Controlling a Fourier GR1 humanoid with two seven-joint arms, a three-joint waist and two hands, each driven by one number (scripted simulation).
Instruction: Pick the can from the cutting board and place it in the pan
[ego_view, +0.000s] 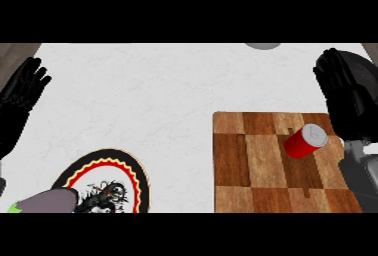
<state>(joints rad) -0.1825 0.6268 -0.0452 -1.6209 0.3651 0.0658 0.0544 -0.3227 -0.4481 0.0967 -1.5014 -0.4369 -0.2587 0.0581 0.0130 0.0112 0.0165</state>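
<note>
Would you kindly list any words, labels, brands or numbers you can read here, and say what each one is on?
There is no readable text.
Red can on the cutting board: plain red side, silver top, no label visible.
Plate: red, yellow and black pattern with a dark figure, but no letters or numbers.

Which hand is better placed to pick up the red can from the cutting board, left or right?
Probably the right hand. It is open just above the cutting board's right edge, near the red can. The left hand, also open, is at the far left edge of the counter.
</note>
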